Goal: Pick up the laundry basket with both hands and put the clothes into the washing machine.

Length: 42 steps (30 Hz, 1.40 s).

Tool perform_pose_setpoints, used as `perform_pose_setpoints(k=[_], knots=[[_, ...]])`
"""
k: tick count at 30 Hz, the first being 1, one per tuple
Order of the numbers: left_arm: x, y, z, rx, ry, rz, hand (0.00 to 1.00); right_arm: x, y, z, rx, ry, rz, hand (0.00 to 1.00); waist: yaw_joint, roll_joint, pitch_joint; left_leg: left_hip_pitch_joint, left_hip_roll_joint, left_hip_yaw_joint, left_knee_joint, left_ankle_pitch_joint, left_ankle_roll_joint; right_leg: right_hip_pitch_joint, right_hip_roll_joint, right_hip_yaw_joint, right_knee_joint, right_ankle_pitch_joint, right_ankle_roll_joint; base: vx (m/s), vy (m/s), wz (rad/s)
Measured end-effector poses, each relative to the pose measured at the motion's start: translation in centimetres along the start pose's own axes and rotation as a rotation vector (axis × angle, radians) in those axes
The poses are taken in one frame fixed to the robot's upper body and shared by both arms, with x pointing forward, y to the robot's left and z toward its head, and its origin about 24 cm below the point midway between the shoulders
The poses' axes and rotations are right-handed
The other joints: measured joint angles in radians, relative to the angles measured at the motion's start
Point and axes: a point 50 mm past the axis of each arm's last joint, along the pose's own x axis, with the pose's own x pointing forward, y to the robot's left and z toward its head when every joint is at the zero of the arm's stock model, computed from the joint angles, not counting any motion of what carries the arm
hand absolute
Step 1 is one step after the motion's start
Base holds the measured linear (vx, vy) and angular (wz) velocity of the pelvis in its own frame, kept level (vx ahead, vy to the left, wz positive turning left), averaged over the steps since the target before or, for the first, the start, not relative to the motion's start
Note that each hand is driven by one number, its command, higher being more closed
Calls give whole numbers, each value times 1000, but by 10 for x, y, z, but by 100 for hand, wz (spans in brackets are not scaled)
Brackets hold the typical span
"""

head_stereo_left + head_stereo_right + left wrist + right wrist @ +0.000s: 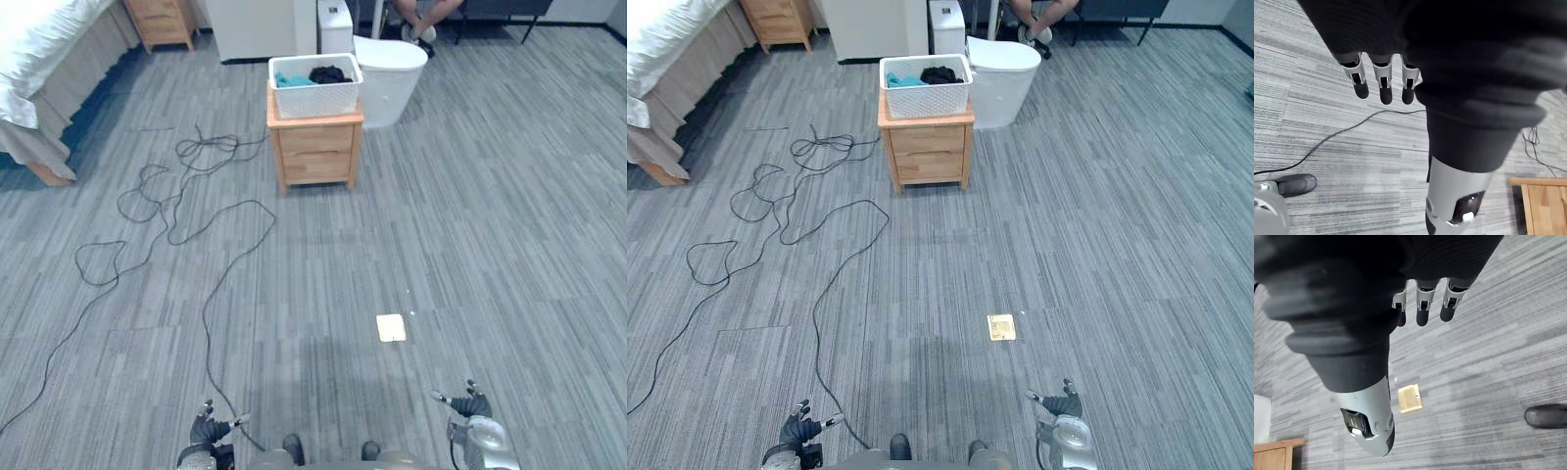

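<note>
A white laundry basket point(315, 88) with teal and black clothes point(312, 75) in it stands on a small wooden nightstand point(315, 147) far ahead. Behind it to the right is a white rounded toilet point(390, 78). My left hand point(206, 431) hangs low at the bottom left of the eye views, far from the basket. My right hand point(472, 409) hangs at the bottom right. In the wrist views the fingers point(1382, 83) of the left hand and the fingers point(1422, 303) of the right hand are straight and hold nothing, above grey carpet.
A bed point(44, 59) with white bedding stands at the far left, a wooden cabinet point(162, 22) beside it. A small brass floor plate point(391, 327) lies ahead of my right hand. A person's legs point(421, 15) show behind the toilet.
</note>
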Motion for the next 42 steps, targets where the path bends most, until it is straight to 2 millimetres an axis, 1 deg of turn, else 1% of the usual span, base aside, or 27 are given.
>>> perform_pose_setpoints(k=[2, 5, 7, 10, 11, 14, 15, 16, 17, 18, 19, 20, 21, 22, 24, 28, 29, 30, 32, 33, 34, 36, 37, 38, 39, 41, 42], knots=[[0, 0, 5, -15, -18, -1, 0, 0, -3, -2, -10, 7, -6, 0, -3, 8, 20, -8, -11, 7, 57, -55, 13, -55, -23, 10, 154, -56, 22, 6, 160, -18], [2, 7, 9, 8, -38, 11, 0, -5, 0, -13, -30, 38, 12, 0, -12, -7, 40, 42, -39, -10, 66, -99, 50, -221, -65, -26, 529, -75, 34, 163, 202, 11], [4, 13, 13, 28, -45, 34, 0, -5, 4, -13, -39, 43, 27, 0, -19, -6, 51, 71, -34, -24, 64, -103, 52, -282, -66, -76, 562, -112, 21, 243, 82, 22], [9, 11, 25, 39, -78, 28, 0, -2, 7, -2, -71, 6, 44, 0, -27, -5, 87, 151, -12, -56, 1, -101, 47, -357, -29, -178, 390, -93, -3, 400, 19, 33], [10, 8, 30, 36, -90, 21, 0, 0, 5, 2, -78, -6, 41, 0, -27, 5, 101, 194, -7, -71, -40, -93, 35, -381, -10, -200, 265, -34, -15, 489, -52, 49], [12, 4, 33, 35, -99, 18, 0, -2, 0, 5, -80, -34, 30, 0, -52, -22, 107, 290, -13, -124, -102, -105, -33, -424, 1, -210, 40, 130, -42, 581, -129, 68], [11, 2, 29, 35, -84, 16, 0, -3, -3, 5, -85, -41, 26, 0, -62, -28, 102, 326, 2, -147, -97, -125, -68, -433, -2, -201, 98, 246, -122, 510, -150, 70], [11, 1, 27, 32, -76, 15, 0, -3, -4, 5, -87, -47, 25, 0, -63, -19, 98, 330, 18, -152, -81, -127, -81, -449, 2, -204, 150, 252, -150, 747, -263, 35], [11, -1, 24, 27, -64, 11, 0, -3, -1, 15, -82, -82, 35, 0, -60, 9, 96, 305, 51, -146, -8, -110, -142, -471, 19, -222, 242, 171, -164, 621, -241, 3], [10, -2, 23, 23, -60, 12, 0, -3, 2, 19, -85, -99, 45, 0, -58, 14, 99, 283, 63, -142, 57, -87, -178, -468, 23, -223, 271, 138, -174, 905, -362, -7], [8, -4, 18, 4, -43, 11, 0, -4, 7, 23, -103, -123, 66, 0, -55, 34, 109, 195, 117, -116, 322, 34, -224, -401, 53, -225, 277, 74, -189, 713, -284, -17], [6, -6, 11, -8, -26, 10, 0, -5, 11, 24, -112, -131, 78, 0, -49, 49, 109, 129, 172, -110, 522, 109, -216, -328, 86, -221, 234, 59, -199, 717, -272, -26], [4, -6, 8, -16, -18, 9, 0, -5, 13, 26, -116, -139, 87, 0, -47, 56, 110, 88, 209, -94, 655, 102, -199, -274, 109, -219, 197, 57, -201, 686, -218, -51], [4, -8, 6, -30, -10, -3, 0, -7, 18, 28, -105, -158, 99, 0, -25, 49, 116, 3, 259, -50, 872, 62, -140, -143, 141, -187, 117, 51, -212, 514, -137, -50], [3, -15, 7, -47, -15, -16, 0, -8, 20, 30, -94, -171, 99, 0, -6, 36, 122, -95, 258, -14, 926, 33, -93, -21, 145, -151, 38, 44, -220, 645, -107, -51], [1, -23, 10, -66, -27, -42, 0, -10, 22, 35, -67, -191, 100, 0, 24, 33, 127, -306, 193, -13, 638, 7, -51, 141, 137, -133, -95, 10, -197, 544, 14, -26], [2, -25, 14, -68, -40, -53, 0, -10, 20, 30, -68, -178, 98, 0, 35, 20, 133, -319, 124, -39, 342, 31, -71, 201, 118, -130, -122, -20, -173, 535, 131, 1], [2, -26, 13, -68, -37, -55, 0, -10, 18, 28, -62, -169, 88, 0, 36, 19, 133, -313, 83, -69, 152, 71, -95, 236, 110, -126, -136, -37, -163, 545, 154, 0], [1, -25, 11, -67, -29, -50, 0, -8, 13, 23, -60, -145, 65, 0, 53, 33, 123, -312, 65, -103, -21, 176, -105, 283, 107, -100, -151, -86, -131, 536, 226, -39], [1, -21, 7, -55, -14, -39, 0, -8, 15, 18, -64, -120, 69, 0, 58, 12, 110, -308, 41, -104, 7, 263, -48, 303, 78, -82, -141, -113, -117, 542, 267, -49], [2, -19, 6, -58, -11, -35, 0, -8, 16, 16, -64, -114, 73, 0, 58, -1, 98, -308, 24, -103, 14, 277, -27, 295, 56, -80, -114, -125, -111, 582, 274, -36], [2, -19, 7, -59, -13, -35, 0, -8, 18, 13, -70, -104, 76, 0, 57, -17, 86, -294, -3, -66, 71, 223, 40, 199, -6, -60, 141, -147, -72, 677, 292, -37], [2, -17, 6, -51, -8, -31, 0, -10, 21, 7, -68, -80, 83, 0, 54, -33, 87, -240, -28, -46, 93, 167, 61, 129, -51, -60, 376, -121, -21, 745, 321, -31], [2, -17, 4, -45, 2, -32, 0, -12, 23, 3, -64, -67, 90, 0, 49, -41, 89, -189, -50, -44, 104, 124, 69, 69, -90, -63, 561, -43, 14, 733, 290, -11], [2, -19, 1, -32, 18, -41, 0, -15, 26, -3, -67, -50, 100, 0, 29, -43, 91, -112, -65, -45, 104, 74, 81, -5, -123, -70, 782, -36, -12, 587, 211, 4], [1, -21, -1, -15, 27, -52, 0, -17, 31, -8, -85, -44, 123, 0, 12, -35, 90, 6, -67, -54, 55, 45, 89, -96, -126, -109, 897, -69, -55, 555, 136, 25], [3, -20, 1, 1, 17, -56, 0, -18, 32, -9, -86, -42, 130, 0, -2, -33, 91, 70, -68, -71, 4, 43, 88, -155, -122, -163, 859, -93, -54, 436, 81, 37]])
